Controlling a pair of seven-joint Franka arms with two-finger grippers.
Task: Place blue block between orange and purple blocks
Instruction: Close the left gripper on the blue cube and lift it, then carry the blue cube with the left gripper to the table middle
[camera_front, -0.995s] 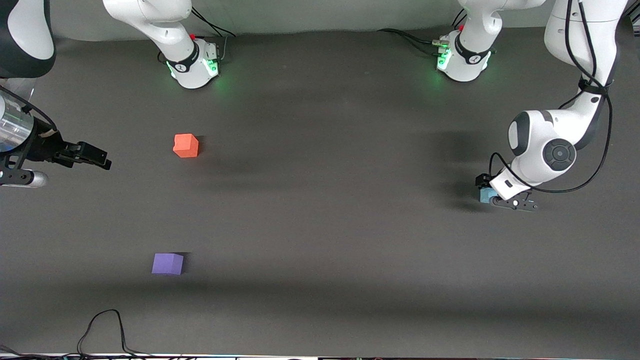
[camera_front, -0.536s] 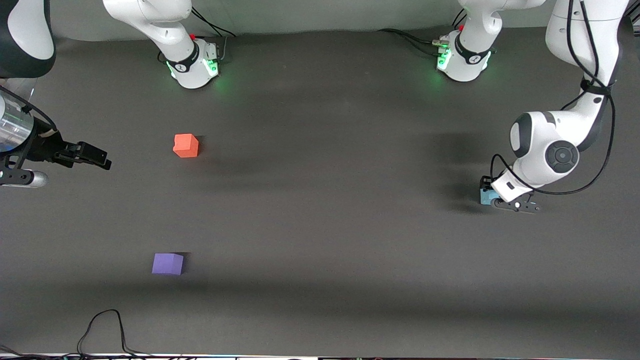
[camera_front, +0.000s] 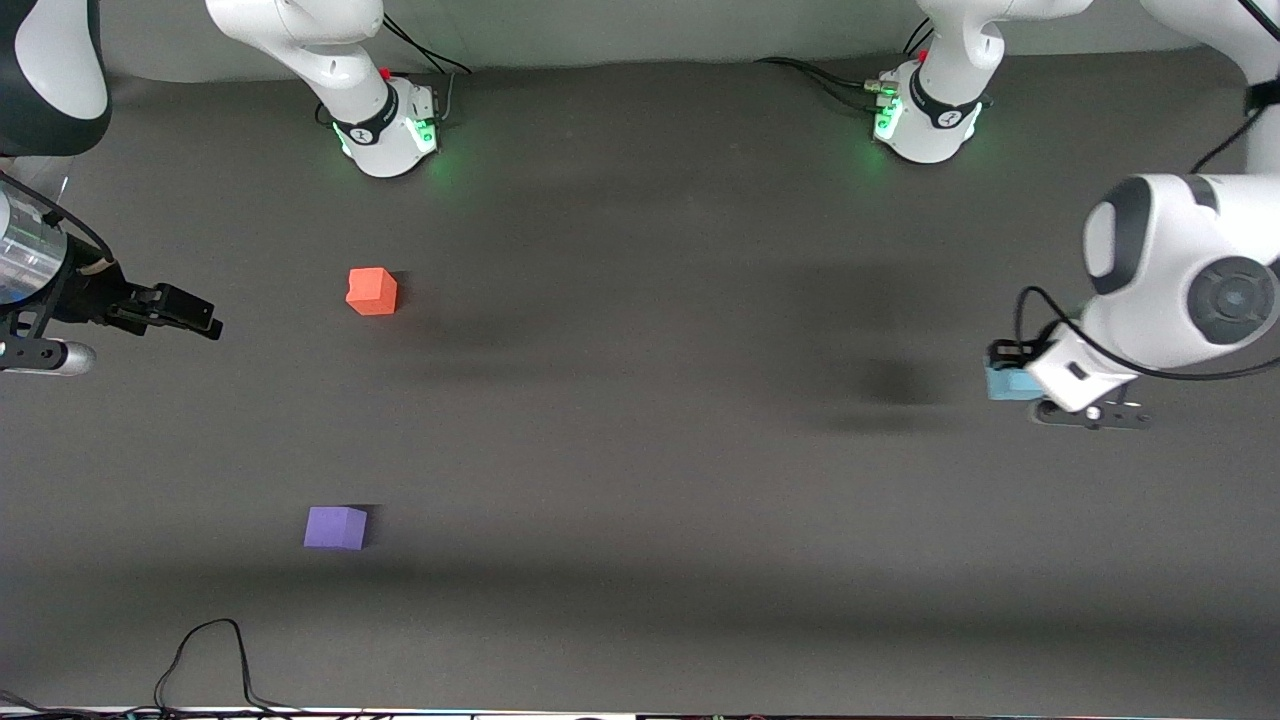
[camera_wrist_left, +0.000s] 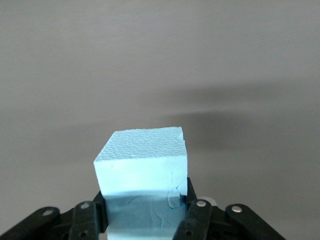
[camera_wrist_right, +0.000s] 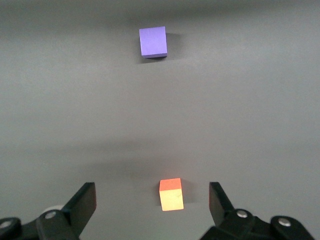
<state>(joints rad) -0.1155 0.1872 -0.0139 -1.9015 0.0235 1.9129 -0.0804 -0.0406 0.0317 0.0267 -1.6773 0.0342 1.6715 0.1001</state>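
Note:
My left gripper (camera_front: 1012, 374) is shut on the light sky-blue block (camera_front: 1000, 384) and holds it up in the air over the left arm's end of the table. In the left wrist view the blue block (camera_wrist_left: 142, 165) sits between the black fingers (camera_wrist_left: 196, 220). The orange block (camera_front: 372, 291) and the purple block (camera_front: 335, 527) rest on the table toward the right arm's end, the purple one nearer the front camera. My right gripper (camera_front: 205, 318) waits open and empty beside the orange block. The right wrist view shows the orange block (camera_wrist_right: 171, 195) and the purple block (camera_wrist_right: 153, 41).
The dark grey table mat (camera_front: 640, 450) stretches between the blue block and the other two blocks. A black cable (camera_front: 210, 650) loops at the table's near edge toward the right arm's end. The arm bases (camera_front: 385, 125) (camera_front: 925, 115) stand at the back.
My left gripper has risen off the table with the blue block and shifted toward the left arm's end. The right arm and the orange and purple blocks have not moved.

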